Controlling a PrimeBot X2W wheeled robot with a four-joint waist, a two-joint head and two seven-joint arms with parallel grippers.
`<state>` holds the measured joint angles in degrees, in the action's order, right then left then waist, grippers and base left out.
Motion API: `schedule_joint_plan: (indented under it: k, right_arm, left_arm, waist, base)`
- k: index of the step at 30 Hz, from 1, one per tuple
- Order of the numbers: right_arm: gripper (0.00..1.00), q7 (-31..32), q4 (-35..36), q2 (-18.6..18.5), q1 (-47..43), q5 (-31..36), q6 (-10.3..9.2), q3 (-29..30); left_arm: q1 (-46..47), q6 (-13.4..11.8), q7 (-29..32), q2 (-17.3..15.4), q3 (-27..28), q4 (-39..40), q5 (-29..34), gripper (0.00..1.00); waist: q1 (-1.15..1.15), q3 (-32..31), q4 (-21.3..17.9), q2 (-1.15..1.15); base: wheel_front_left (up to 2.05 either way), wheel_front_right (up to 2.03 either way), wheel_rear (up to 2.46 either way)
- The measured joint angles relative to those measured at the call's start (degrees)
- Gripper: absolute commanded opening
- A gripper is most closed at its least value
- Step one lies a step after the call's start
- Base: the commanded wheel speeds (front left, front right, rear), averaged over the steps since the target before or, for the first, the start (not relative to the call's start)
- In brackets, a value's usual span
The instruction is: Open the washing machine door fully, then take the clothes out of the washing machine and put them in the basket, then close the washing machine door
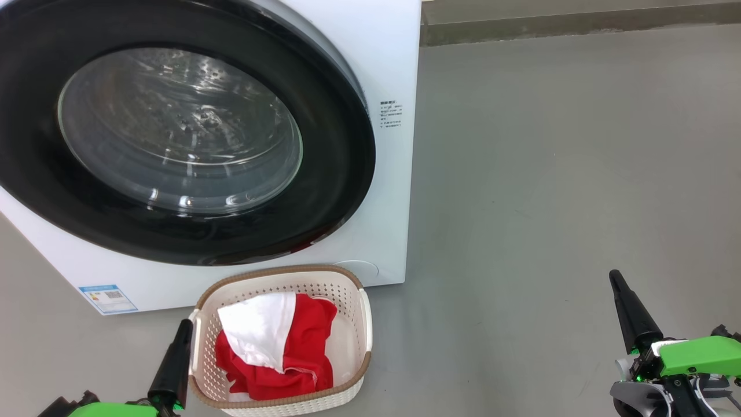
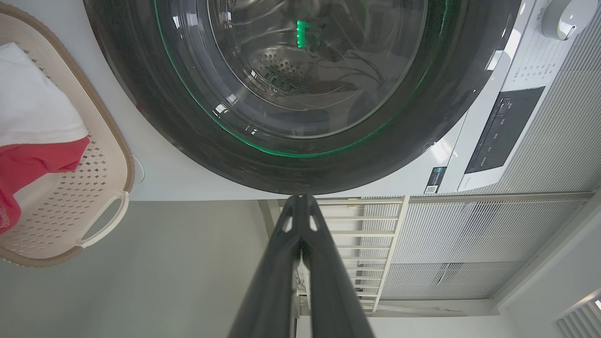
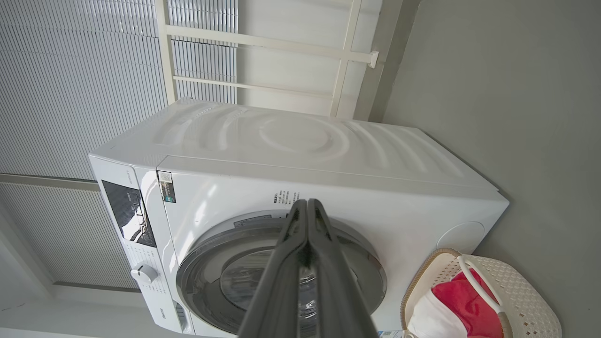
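Left claw [image 1: 185, 327]: closed, empty, just beside basket [image 1: 366, 324].
Right claw [image 1: 616, 279]: closed, empty, over floor [image 1: 550, 174].
Door [image 1: 179, 130]: shut on washing machine [image 1: 393, 174].
Clothes [image 1: 301, 347]: red and white, in basket.

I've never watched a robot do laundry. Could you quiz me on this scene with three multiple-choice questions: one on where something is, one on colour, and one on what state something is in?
1. Where are the clothes?
A) on a shelf
B) in the basket
C) hanging on a line

2. What colours are the clothes?
A) blue and yellow
B) all black
C) red and white

3. How is the door of the washing machine?
A) shut
B) wide open
C) taken off

Answers:
1 B, they lie heaped in the basket in front of the machine.
2 C, the fabric is red with a white panel on top.
3 A, its black rim sits flush against the white front.
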<state>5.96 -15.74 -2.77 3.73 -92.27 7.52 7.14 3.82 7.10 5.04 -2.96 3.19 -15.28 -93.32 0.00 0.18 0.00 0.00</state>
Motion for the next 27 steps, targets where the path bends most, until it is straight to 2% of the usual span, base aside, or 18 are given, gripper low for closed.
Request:
schedule_joint_plan:
  k: [27]
  right_arm:
    - [0.00, 0.11, 0.00, 0.09, 0.00, 0.00, 0.00, 0.11]
  left_arm:
    - [0.00, 0.00, 0.44, 0.14, 0.36, 0.00, 0.02, 0.00]
  waist:
    - [0.00, 0.00, 0.00, 0.00]
  base:
    - [0.00, 0.00, 0.00]
